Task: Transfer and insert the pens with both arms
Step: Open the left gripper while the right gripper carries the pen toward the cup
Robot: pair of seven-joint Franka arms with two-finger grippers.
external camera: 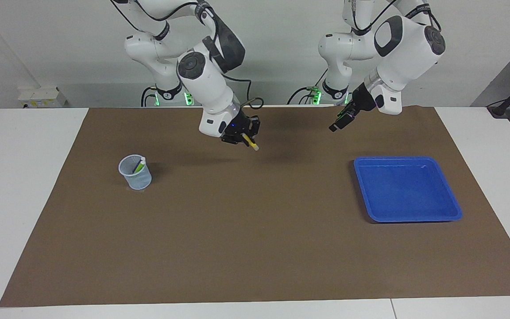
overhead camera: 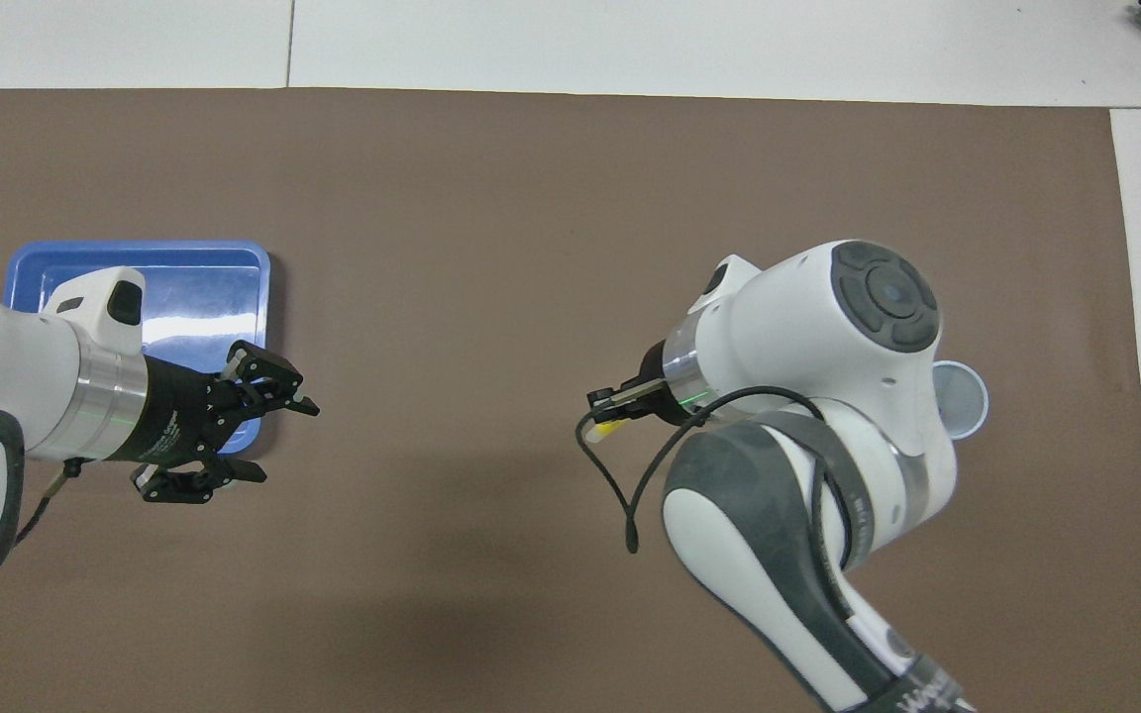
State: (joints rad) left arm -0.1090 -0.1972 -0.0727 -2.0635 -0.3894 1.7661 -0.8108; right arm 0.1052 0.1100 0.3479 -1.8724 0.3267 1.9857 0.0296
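While the right claw [external camera: 247,138] hangs over the brown mat [external camera: 255,248] between the mesh cup [external camera: 135,172] and the blue tray [external camera: 407,189], its fingertips are clamped tight on the yellow pen [external camera: 251,142]. That pen slants downward, its pale cap end lowest and aimed toward the tray, its long axis tilted away from the cup. Above the mat near the tray's robot-side corner, the left claw [overhead camera: 234,431] has its fingers spread apart and grips nothing. Inside the cup, the green pen [external camera: 139,165] leans with its pale cap up above the rim.
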